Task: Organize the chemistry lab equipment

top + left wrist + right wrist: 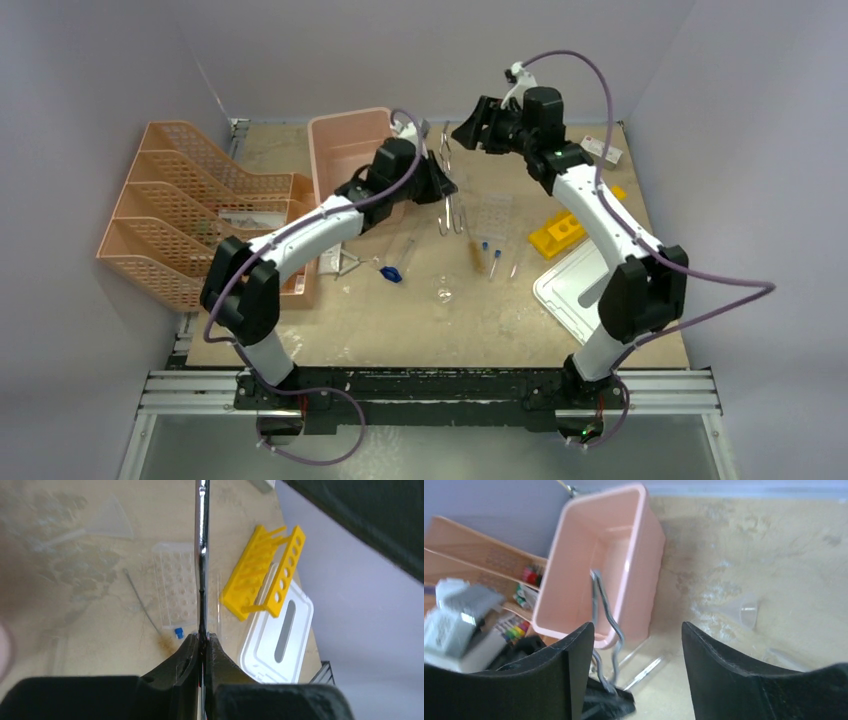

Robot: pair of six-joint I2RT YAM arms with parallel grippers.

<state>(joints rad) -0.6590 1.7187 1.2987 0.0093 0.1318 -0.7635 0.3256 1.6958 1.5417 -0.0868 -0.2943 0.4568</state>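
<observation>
Far left on the surface [470, 320]: orange mesh trays [160, 200], no part of the job. Next right, the pink bin [350, 115], open at the top, only a container.

Just right of the bin's near corner and raised off the surface: the left end effector [202, 640], fingers pressed together on the metal scissor-tongs [202, 555], clamped on the shaft with no gap showing. Long axis of the tongs crosswise to those fingers, sticking out on both sides of them; from above, lying roughly near-to-far alongside the bin's right wall. Tilt against the surface hard to judge.

Further right and at the far end of the tongs: the right end effector [636, 627], fingers spread wide with nothing between them, seemingly apart from the metal, facing back toward the bin.

Right again, down on the surface: clear rack [492, 212], blue-capped clear tubes [490, 252] just near of it, yellow holed rack [557, 233], white lid [570, 285], all well apart from both end effectors.

Judged from this: sole hold on the left, so the left arm nearer and in charge. Likely a short carry leftward toward the bin or the trays, the bin lying directly left of the tongs. Worth keeping that long axis parallel to the bin's wall to clear the rim, and the right arm out of the way.
</observation>
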